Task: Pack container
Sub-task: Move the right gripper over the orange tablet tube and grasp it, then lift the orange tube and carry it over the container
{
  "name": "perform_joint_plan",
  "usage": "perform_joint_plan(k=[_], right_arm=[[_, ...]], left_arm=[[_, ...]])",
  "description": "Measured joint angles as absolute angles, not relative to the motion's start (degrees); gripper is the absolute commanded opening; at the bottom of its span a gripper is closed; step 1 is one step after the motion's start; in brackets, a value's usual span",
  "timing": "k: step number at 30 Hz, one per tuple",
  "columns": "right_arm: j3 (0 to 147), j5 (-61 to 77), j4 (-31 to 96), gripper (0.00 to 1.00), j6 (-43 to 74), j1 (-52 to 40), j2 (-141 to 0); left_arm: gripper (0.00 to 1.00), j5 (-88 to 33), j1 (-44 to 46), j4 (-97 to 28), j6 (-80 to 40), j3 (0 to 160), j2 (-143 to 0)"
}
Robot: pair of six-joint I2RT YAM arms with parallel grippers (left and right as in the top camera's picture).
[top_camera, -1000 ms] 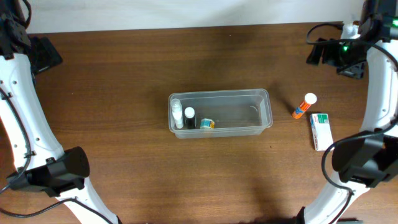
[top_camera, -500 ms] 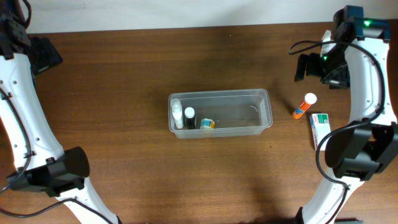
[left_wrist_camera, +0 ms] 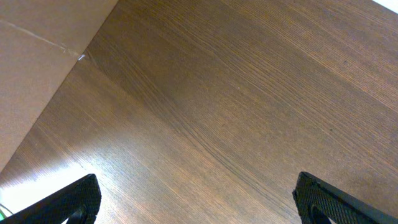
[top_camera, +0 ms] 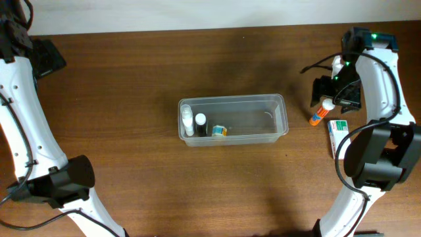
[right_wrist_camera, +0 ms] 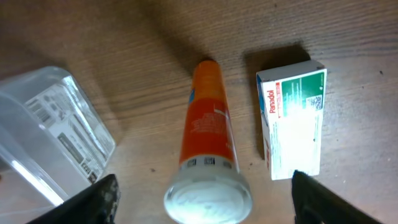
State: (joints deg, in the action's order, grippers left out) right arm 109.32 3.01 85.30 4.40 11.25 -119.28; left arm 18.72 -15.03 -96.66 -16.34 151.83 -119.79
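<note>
The container is a clear plastic tub in the middle of the table; its near corner shows in the right wrist view. At its left end stand a white bottle and a dark bottle with a white cap, with a small teal and yellow item beside them. An orange tube with a white cap lies to the right of the tub. My right gripper hangs over it, open, its fingers on either side of the cap and apart from it. My left gripper is open over bare wood at the back left.
A white and green medicine box lies right of the orange tube, close beside it. The table's back edge meets a pale wall. The arm bases stand at the front left and front right corners.
My right arm has swung from the back right corner forward and down to just over the orange tube. The left arm and the things in the tub have not moved.
</note>
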Motion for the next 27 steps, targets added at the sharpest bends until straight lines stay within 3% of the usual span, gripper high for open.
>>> perform_joint_plan(k=[3,15,21,27], right_arm=[[108.88,2.92,84.53,0.59,4.29,11.25,-119.28],[107.44,2.81,82.94,0.47,4.49,11.25,-119.28],[106.59,2.81,81.23,0.35,4.49,11.25,-119.28],[106.59,2.81,80.71,0.33,4.51,11.25,-119.28]], left_arm=[[1.0,18.7,-15.03,-96.66,-16.34,151.83,-119.79],[1.0,18.72,-15.03,-96.66,-16.34,151.83,-119.79],[1.0,18.72,-15.03,-96.66,-16.34,151.83,-119.79],[1.0,18.7,-15.03,-96.66,-16.34,151.83,-119.79]])
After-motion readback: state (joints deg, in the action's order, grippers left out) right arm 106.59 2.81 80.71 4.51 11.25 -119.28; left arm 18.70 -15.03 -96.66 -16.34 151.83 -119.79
